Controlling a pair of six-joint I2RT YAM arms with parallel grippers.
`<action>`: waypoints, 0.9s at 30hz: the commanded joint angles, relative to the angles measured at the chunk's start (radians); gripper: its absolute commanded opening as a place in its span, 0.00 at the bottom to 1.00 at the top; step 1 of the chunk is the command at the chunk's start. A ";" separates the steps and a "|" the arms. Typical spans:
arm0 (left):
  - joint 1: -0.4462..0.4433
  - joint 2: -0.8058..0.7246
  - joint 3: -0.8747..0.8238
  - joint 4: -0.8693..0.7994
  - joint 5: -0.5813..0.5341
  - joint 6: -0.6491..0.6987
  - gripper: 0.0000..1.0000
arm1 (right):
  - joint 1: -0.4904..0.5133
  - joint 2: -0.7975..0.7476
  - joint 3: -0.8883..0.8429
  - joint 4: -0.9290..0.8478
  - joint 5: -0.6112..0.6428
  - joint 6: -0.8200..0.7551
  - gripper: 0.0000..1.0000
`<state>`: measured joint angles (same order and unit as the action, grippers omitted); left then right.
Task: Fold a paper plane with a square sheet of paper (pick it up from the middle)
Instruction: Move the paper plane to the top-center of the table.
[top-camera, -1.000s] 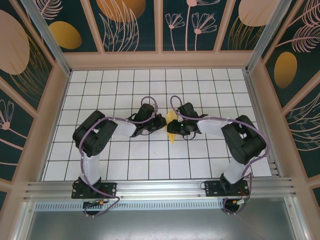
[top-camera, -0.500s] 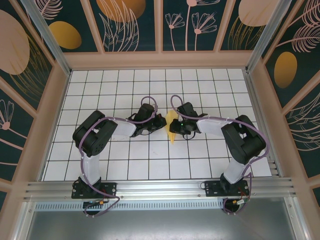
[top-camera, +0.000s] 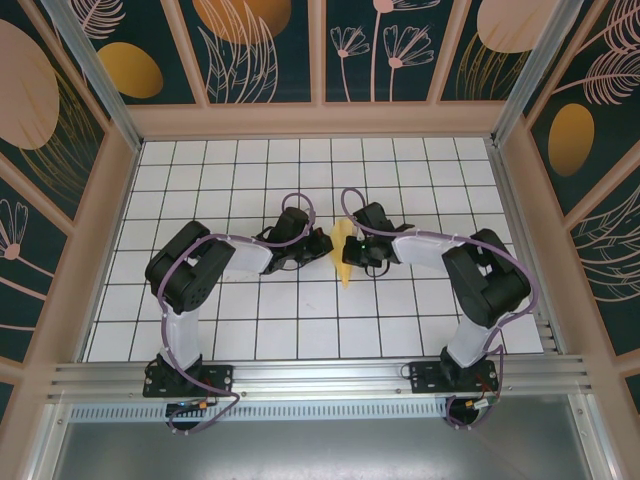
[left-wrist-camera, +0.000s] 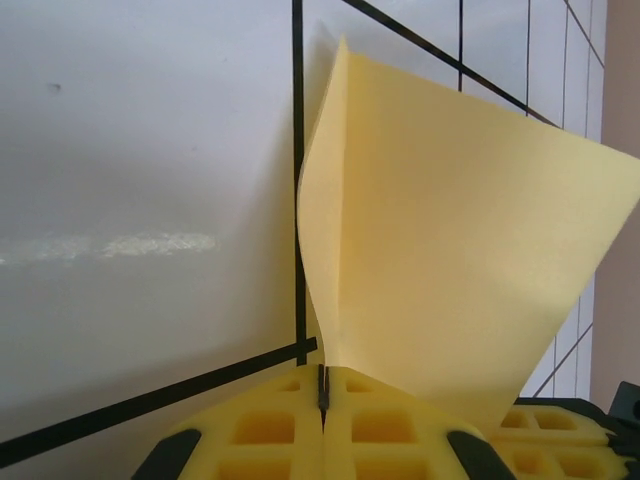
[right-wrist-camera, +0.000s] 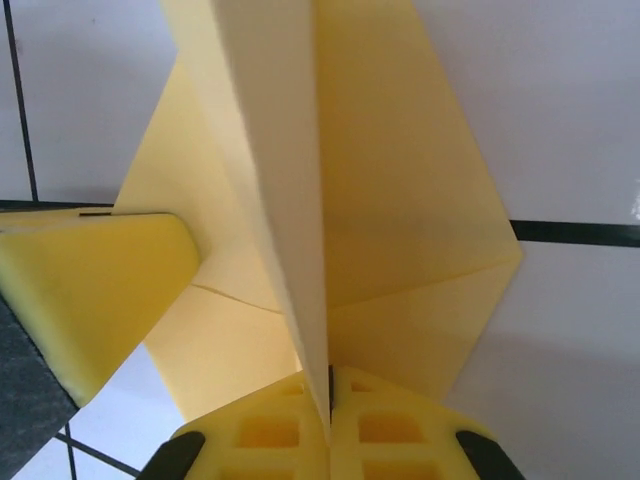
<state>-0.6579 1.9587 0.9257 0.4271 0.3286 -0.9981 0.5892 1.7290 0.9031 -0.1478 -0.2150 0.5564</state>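
Rail: silver aluminium rail (top-camera: 320, 375) at the near edge w/ both arm bases bolted on. The arms bend fwd and inward so their ends meet mid-counter.
Left gripper: left gripper (top-camera: 318, 245) sits just left of centre, low over the counter. In its wrist view the yellow pads are pressed together, w/ the paper rising straight out of the seam, so it's clamped on the paper's edge. Prob. there to hold one side steady while the other arm works.
Right gripper: right gripper (top-camera: 354, 250) faces it from the right side, v. close. In its wrist view the pads are together on the upright fold ridge, pinching the crease. One pad (right-wrist-camera: 90, 290) of the left gripper shows beside the paper's left flap.
Paper: creased thin yellow paper sheet (top-camera: 343, 258) sits between the two grippers at counter centre, held from both sides. It's partly folded, w/ a centre ridge standing up and flaps spreading either side (right-wrist-camera: 400, 200). The lower tip points toward the near edge. Can't tell whether it's touching the counter or just above it.
Why held so: a grip on opposite sides keeps the thin sheet taut and upright, so the crease can be set w/o it flopping.
Step (est.): mid-fold, sharpening or adding a crease. Not a finished dart yet.
Risk: pulling apart could tear or skew the fold, since thin paper slips easily.
Counter: white black-gridded counter (top-camera: 200, 170) stretches behind the grippers.
Walls: dark floral wall panels (top-camera: 260, 40) w/ pale wood frame at the far side and flanks.
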 joint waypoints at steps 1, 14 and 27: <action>0.011 -0.068 0.035 -0.069 -0.035 0.023 0.22 | 0.004 0.011 0.058 -0.095 0.097 -0.021 0.04; 0.040 -0.238 0.013 -0.392 -0.443 0.036 0.68 | -0.036 0.067 0.198 -0.246 0.257 -0.125 0.05; 0.042 -0.268 -0.007 -0.419 -0.503 0.032 0.91 | -0.037 0.131 0.252 -0.268 0.259 -0.063 0.20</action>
<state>-0.6197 1.7138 0.9291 0.0349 -0.1440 -0.9707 0.5541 1.8378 1.1248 -0.3775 0.0299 0.4698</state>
